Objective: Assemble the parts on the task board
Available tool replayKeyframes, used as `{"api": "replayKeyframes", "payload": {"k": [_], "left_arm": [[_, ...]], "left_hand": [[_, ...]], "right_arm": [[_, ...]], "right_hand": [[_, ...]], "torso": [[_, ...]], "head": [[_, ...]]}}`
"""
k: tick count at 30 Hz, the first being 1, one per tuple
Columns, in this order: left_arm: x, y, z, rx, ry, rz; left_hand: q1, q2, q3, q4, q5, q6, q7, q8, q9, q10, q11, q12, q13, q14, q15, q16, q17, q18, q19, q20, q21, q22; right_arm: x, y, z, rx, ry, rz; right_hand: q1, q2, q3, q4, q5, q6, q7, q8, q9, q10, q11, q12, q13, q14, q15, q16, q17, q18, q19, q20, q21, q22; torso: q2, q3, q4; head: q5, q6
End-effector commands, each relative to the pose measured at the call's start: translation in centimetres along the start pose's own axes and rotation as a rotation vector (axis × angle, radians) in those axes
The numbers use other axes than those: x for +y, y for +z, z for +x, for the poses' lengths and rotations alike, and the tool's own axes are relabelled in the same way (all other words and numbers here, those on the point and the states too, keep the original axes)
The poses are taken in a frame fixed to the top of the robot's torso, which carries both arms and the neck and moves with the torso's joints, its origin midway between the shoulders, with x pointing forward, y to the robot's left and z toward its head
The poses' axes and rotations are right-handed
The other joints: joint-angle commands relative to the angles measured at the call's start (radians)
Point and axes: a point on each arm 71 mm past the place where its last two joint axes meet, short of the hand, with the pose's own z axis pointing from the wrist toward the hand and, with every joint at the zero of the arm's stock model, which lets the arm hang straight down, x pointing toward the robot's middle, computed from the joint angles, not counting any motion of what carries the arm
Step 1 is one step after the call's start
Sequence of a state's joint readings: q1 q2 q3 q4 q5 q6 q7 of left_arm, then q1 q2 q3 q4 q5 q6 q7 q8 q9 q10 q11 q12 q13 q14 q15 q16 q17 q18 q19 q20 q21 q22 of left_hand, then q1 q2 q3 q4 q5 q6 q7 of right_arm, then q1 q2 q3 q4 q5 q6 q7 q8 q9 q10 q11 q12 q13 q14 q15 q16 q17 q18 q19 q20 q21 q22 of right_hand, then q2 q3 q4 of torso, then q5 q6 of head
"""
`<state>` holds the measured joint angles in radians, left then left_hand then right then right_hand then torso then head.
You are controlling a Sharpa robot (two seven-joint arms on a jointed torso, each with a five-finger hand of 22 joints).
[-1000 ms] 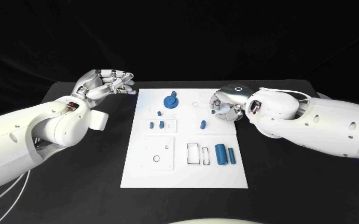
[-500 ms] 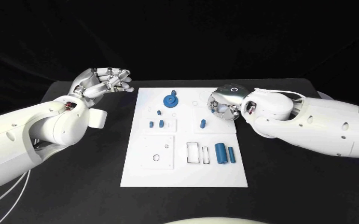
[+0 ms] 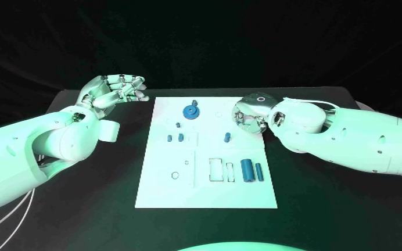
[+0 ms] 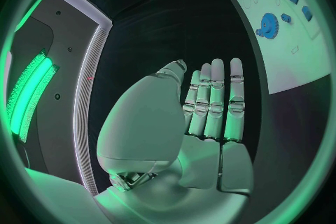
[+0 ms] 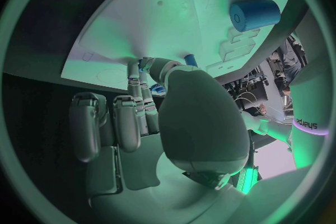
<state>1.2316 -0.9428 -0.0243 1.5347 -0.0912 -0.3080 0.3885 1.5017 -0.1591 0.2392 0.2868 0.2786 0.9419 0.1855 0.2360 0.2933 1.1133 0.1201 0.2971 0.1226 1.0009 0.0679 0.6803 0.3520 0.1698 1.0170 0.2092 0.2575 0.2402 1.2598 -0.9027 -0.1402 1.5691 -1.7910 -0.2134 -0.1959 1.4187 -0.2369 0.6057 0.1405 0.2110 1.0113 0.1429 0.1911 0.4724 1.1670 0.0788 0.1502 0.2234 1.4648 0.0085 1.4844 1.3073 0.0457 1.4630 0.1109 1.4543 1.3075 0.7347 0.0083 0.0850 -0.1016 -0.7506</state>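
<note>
From overhead, the white rectangular task board [image 3: 207,158] lies mid-table, a round blue gear-shaped part [image 3: 191,112] near its far edge. The left hand [image 3: 113,91] hovers off the board's far left corner, and the right hand [image 3: 250,117] over its right side.

Left wrist view: fingers straight and together, palm empty.

Right wrist view: fingertips [image 5: 142,67] touch a small blue part [image 5: 157,89] (whether gripped, I cannot tell).

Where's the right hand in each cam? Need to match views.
Head view: the silver many-fingered right hand is over the far right part of the white task board.
Left wrist view: it is across the board, beyond the blue gear.
Right wrist view: it is mid-circle, fingertips at the board.
Shared landmark: the board.
</note>
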Motion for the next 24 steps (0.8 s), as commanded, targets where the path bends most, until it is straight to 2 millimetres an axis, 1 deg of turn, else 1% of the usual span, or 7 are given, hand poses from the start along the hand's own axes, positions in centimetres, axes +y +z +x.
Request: {"api": "replayKeyframes", "payload": {"k": [1,8,13,16,17,18,24], "left_arm": [[-0.01,-0.01,0.08,-0.001,-0.014,-0.007],[0.04,-0.03,0.02,0.001,-0.016,-0.014],[0.05,-0.07,0.01,0.004,-0.017,-0.017],[0.05,-0.09,0.0,0.005,-0.018,-0.017],[0.05,-0.1,0.0,0.006,-0.018,-0.017],[0.04,-0.11,0.0,0.006,-0.018,-0.018],[0.03,-0.16,-0.01,0.007,-0.018,-0.018]], "left_hand": [[-0.002,-0.011,0.011,0.001,0.001,-0.005,0.004,0.003,-0.002,-0.01,0.003,-0.007,-0.001,0.0,0.004,-0.006,0.001,0.013,0.007,0.0,-0.007,-0.003],[0.002,-0.015,0.02,-0.001,0.002,-0.012,0.008,0.003,-0.003,-0.016,0.006,-0.008,-0.001,-0.002,0.006,-0.009,0.003,0.013,0.01,0.0,-0.012,-0.008],[0.006,-0.015,0.025,-0.003,0.002,-0.013,0.008,0.003,-0.003,-0.017,0.006,-0.008,-0.001,-0.002,0.006,-0.009,0.003,0.013,0.012,-0.001,-0.014,-0.009],[0.014,-0.016,0.035,-0.006,0.002,-0.014,0.008,0.005,-0.002,-0.018,0.006,-0.006,0.0,-0.002,0.006,-0.011,0.005,0.013,0.015,-0.001,-0.018,-0.012],[0.016,-0.016,0.037,-0.006,0.002,-0.015,0.008,0.006,-0.002,-0.018,0.006,-0.006,0.0,-0.002,0.006,-0.011,0.005,0.013,0.015,-0.001,-0.018,-0.013],[0.016,-0.016,0.037,-0.006,0.002,-0.015,0.008,0.006,-0.002,-0.018,0.006,-0.006,0.0,-0.002,0.006,-0.011,0.005,0.013,0.015,-0.001,-0.018,-0.013],[0.026,-0.019,0.051,-0.01,0.002,-0.017,0.009,0.008,-0.002,-0.02,0.007,-0.005,0.001,-0.003,0.006,-0.014,0.006,0.013,0.018,-0.002,-0.022,-0.016]], "right_arm": [[0.1,0.0,0.71,0.033,-0.018,0.007],[0.26,0.03,0.94,0.042,-0.023,0.006],[0.37,-0.02,0.91,0.024,-0.037,0.011],[0.42,-0.04,0.83,0.006,-0.047,0.016],[0.44,-0.05,0.81,0.0,-0.05,0.017],[0.47,-0.07,0.78,-0.008,-0.053,0.019],[0.86,-0.21,0.93,-0.042,-0.061,0.021]], "right_hand": [[-0.013,0.001,0.003,-0.003,-0.006,0.006,0.003,0.003,0.001,0.007,0.001,-0.007,-0.002,0.069,-0.005,0.003,0.097,-0.018,0.051,-0.005,0.005,0.199],[-0.018,-0.004,0.005,-0.009,-0.009,0.013,0.001,0.005,0.002,0.013,0.0,-0.01,-0.004,0.069,-0.006,0.004,0.099,-0.019,0.053,-0.005,0.008,0.201],[-0.014,0.002,0.011,-0.03,-0.018,0.036,-0.006,0.016,0.008,0.043,-0.009,-0.007,-0.001,0.071,-0.013,0.008,0.105,-0.023,0.062,-0.01,0.027,0.213],[-0.01,0.006,0.012,-0.047,-0.039,0.05,-0.012,0.024,0.013,0.063,-0.016,-0.006,0.003,0.072,-0.019,0.011,0.108,-0.026,0.067,-0.014,0.036,0.219],[-0.01,0.006,0.012,-0.047,-0.039,0.05,-0.012,0.024,0.013,0.063,-0.016,-0.006,0.003,0.072,-0.019,0.011,0.108,-0.026,0.067,-0.014,0.036,0.219],[-0.011,0.009,0.01,-0.054,-0.047,0.061,-0.016,0.03,0.016,0.075,-0.021,-0.003,0.007,0.072,-0.022,0.011,0.11,-0.027,0.07,-0.017,0.042,0.222],[-0.023,0.001,0.002,-0.057,-0.053,0.065,-0.019,0.032,0.018,0.083,-0.023,-0.005,0.011,0.072,-0.025,0.01,0.106,-0.029,0.074,-0.02,0.05,0.227]], "torso": [[0.0,0.0008,0.0002],[0.0,0.0002,-0.0006],[-0.001,0.0,-0.0016],[0.0,0.0003,-0.0014],[0.0,0.0004,-0.0012],[-0.001,-0.0001,-0.0013],[-0.001,-0.0003,-0.0019]], "head": [[0.0,-0.002],[0.0,-0.007],[0.0,-0.009],[-0.002,-0.009],[-0.003,-0.009],[-0.003,-0.01],[-0.004,-0.01]]}}
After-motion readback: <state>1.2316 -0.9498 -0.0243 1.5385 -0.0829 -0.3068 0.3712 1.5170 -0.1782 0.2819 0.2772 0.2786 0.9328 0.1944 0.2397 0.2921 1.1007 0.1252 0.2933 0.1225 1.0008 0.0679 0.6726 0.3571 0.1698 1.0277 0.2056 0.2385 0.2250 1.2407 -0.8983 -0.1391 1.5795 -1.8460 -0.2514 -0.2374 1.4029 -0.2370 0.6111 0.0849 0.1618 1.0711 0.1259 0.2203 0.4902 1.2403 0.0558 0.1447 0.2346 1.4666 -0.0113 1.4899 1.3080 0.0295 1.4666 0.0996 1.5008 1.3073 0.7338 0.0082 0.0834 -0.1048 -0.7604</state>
